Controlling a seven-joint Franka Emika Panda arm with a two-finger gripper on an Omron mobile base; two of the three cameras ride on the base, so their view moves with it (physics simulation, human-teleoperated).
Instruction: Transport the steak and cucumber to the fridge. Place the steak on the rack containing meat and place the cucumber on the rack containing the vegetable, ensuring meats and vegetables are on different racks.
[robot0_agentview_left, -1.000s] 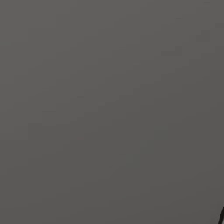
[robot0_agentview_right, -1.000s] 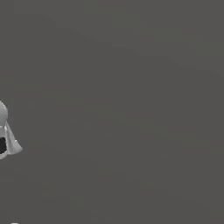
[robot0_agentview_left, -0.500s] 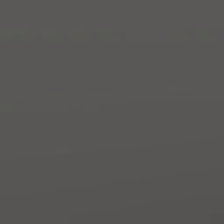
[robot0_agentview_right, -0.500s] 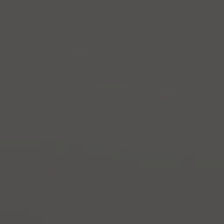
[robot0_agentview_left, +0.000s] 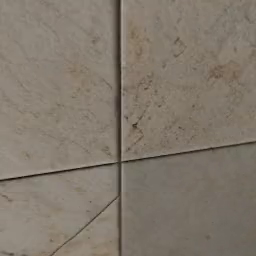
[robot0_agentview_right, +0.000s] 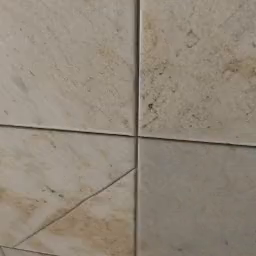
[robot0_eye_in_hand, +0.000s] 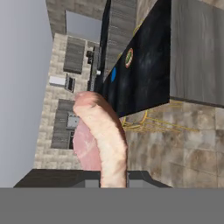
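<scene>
The steak (robot0_eye_in_hand: 103, 140), a pink-red slab with a pale edge, rises from the bottom of the hand view and fills its middle. My gripper (robot0_eye_in_hand: 113, 178) is shut on it; the dark fingers (robot0_eye_in_hand: 142, 177) barely peek out beside the meat. The view is rolled sideways. Far off, on a black counter (robot0_eye_in_hand: 144, 74), a red-rimmed plate (robot0_eye_in_hand: 129, 57) carries a small green shape, apparently the cucumber. The fridge is partly in view.
A round blue plate (robot0_eye_in_hand: 113, 74) lies on the same black counter. Yellow wire stools (robot0_eye_in_hand: 148, 122) stand on the tiled floor beside it, and grey cabinets (robot0_eye_in_hand: 74, 54) line a far brick wall. Both base views look at beige stone floor tiles (robot0_agentview_left: 60, 85) (robot0_agentview_right: 65, 65) with dark grout lines.
The whole picture has shifted in both base views: a flat dark grey surface has given way to beige floor tiles. The arm part seen one second ago at the right base view's left edge is gone.
</scene>
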